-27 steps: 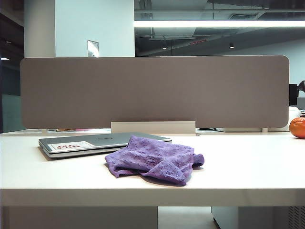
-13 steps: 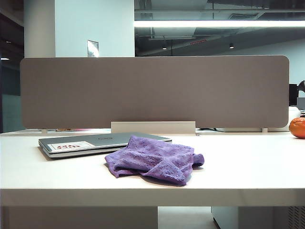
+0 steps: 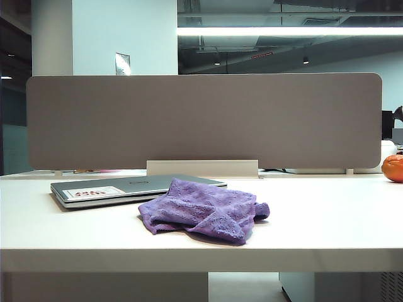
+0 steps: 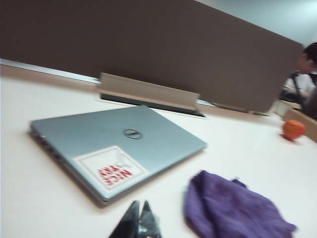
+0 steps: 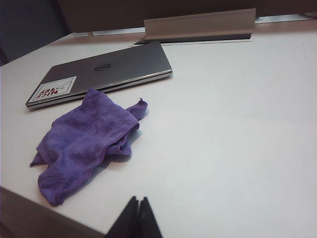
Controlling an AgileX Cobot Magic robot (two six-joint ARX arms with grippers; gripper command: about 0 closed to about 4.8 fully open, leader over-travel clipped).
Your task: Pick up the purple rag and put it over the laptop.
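Nearest to my cameras, both grippers sit at the near edge of the white flat table [image 3: 327,220], outside the exterior view. My left gripper [image 4: 139,223] shows in the left wrist view as two dark fingertips pressed together, fully closed and holding nothing. My right gripper [image 5: 136,218] shows the same in the right wrist view: tips together, closed, empty, above the table's near edge. Next out, the crumpled lavender-purple terry rag [image 3: 204,209] lies on the table, clear of both grippers. In the exterior view its far edge overlaps the right end of the thin silver-grey closed laptop [image 3: 119,189]; the right wrist view shows that edge just beside the laptop's front side, and I cannot tell whether they touch. The laptop lies flat, lid down, with a white rectangular sticker with red lettering [image 4: 110,167] on the lid. Behind it stands a pale angled cable cover [image 3: 202,168]. Farther back, a grey-brown fabric divider panel [image 3: 201,119] spans the table. An orange round object [image 3: 393,168] rests at the far right.
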